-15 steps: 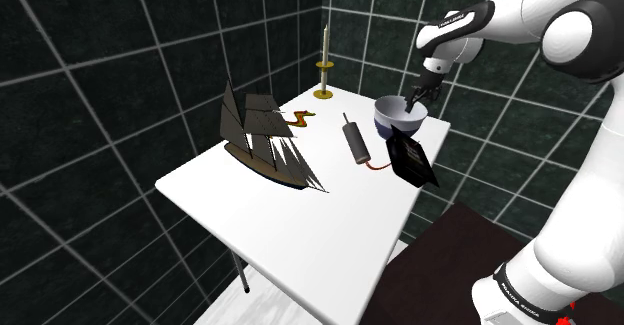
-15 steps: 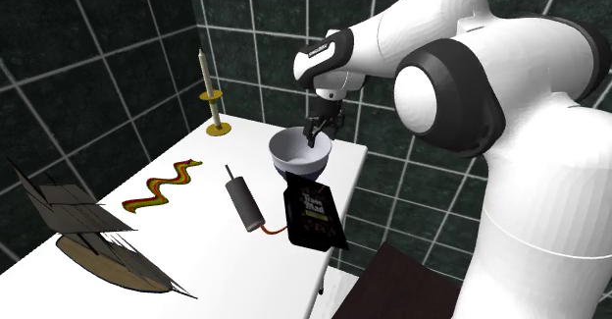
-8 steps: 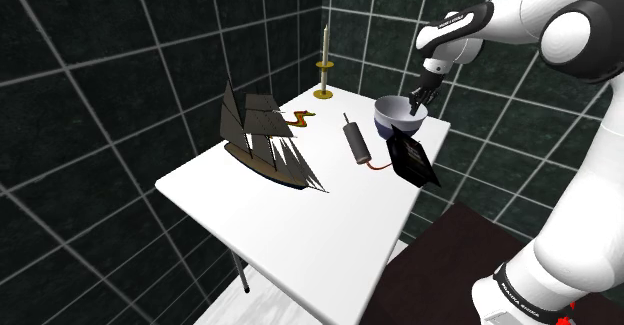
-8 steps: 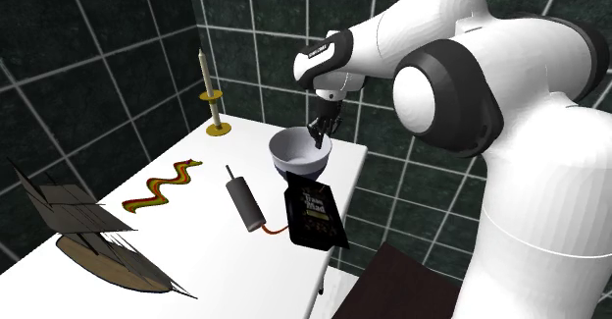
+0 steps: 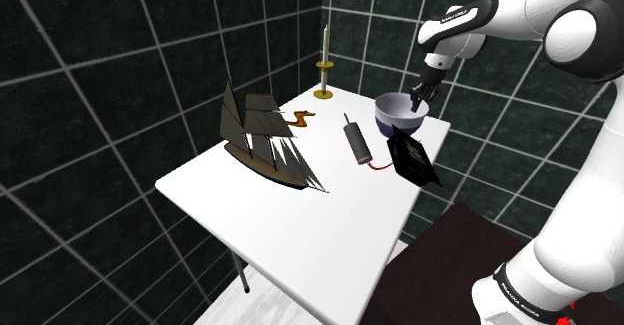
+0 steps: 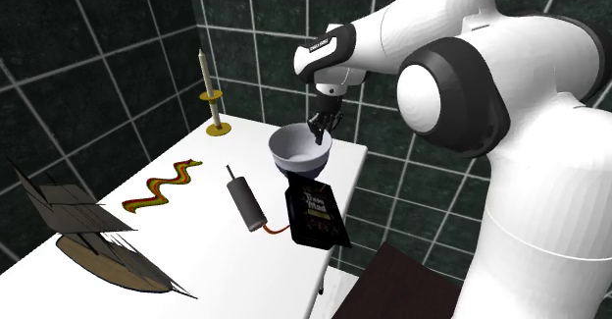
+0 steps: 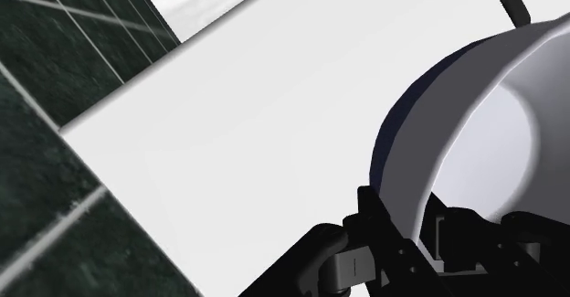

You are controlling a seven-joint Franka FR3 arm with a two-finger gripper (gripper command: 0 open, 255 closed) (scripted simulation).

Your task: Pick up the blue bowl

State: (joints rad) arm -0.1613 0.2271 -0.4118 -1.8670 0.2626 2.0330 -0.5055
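The white arm point(image 5: 530, 13) reaches over the white table point(image 5: 300, 223). The ship model point(image 5: 265, 138) stands near the table's middle, and the shoulder view shows all of its sails. The bowl point(image 5: 400, 116), dark blue outside and pale inside, is at the far corner on that view's right. I cannot tell if it rests on the table. A black packet point(image 6: 316, 217) lies just beside it, with pale print in the second exterior view. The gripper point(image 5: 418, 95) is closed to a narrow gap on the bowl's rim. In the wrist view one finger point(image 7: 370, 222) presses the outer wall, and the other is inside.
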